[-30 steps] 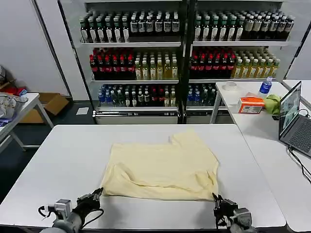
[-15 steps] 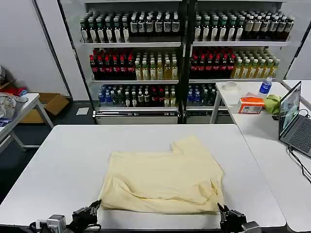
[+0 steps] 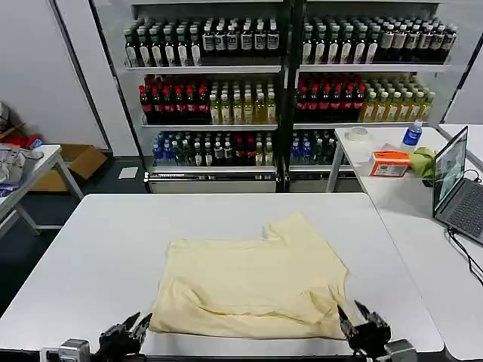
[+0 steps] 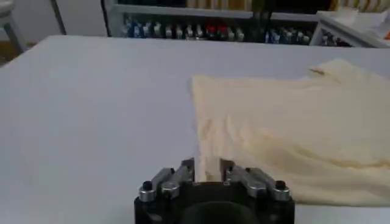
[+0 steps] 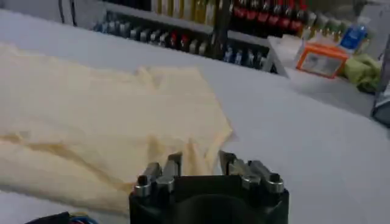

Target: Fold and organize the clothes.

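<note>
I have dragged the T-shirt (image 3: pixel 253 283) nearer along the surface (image 3: pixel 90 249), its near hem lying crosswise between my left pincer (image 3: pixel 130 333) and right pincer (image 3: pixel 362 326), both spread apart at its near corners.

Both tools, left tool (image 4: pixel 208 172) and right tool (image 5: pixel 200 163), have black housings, silver metal fingers and dark screws.

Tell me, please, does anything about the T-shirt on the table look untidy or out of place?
Yes. The T-shirt lies half folded and uneven: one sleeve sticks out at its far edge, and wrinkles bunch along the near hem. The left claw and the right claw sit open at its near corners.
</note>
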Action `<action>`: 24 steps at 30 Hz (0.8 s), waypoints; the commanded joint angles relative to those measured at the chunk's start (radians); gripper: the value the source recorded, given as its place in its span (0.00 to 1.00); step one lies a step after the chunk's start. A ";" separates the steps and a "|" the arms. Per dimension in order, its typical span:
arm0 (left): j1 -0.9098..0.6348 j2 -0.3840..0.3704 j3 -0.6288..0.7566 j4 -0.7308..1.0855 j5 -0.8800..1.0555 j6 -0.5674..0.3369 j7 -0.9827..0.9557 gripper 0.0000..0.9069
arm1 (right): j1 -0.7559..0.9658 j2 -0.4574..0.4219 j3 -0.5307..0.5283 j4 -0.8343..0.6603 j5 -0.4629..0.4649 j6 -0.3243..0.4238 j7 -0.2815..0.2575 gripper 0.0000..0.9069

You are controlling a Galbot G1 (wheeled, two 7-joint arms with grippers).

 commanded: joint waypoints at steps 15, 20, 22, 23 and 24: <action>-0.636 0.177 0.261 0.378 -0.169 0.007 -0.150 1.00 | 0.923 0.094 -0.452 -0.549 0.202 -0.051 0.176 1.00; -0.803 0.191 0.380 0.500 -0.214 0.007 -0.168 1.00 | 1.036 0.130 -0.536 -0.681 0.238 -0.077 0.185 1.00; -0.848 0.186 0.428 0.537 -0.213 0.007 -0.167 1.00 | 1.067 0.143 -0.555 -0.723 0.239 -0.078 0.179 1.00; -0.866 0.183 0.441 0.553 -0.213 0.007 -0.167 1.00 | 1.084 0.149 -0.561 -0.743 0.240 -0.078 0.177 1.00; -0.880 0.181 0.453 0.556 -0.213 0.007 -0.167 1.00 | 1.096 0.159 -0.569 -0.764 0.242 -0.078 0.177 1.00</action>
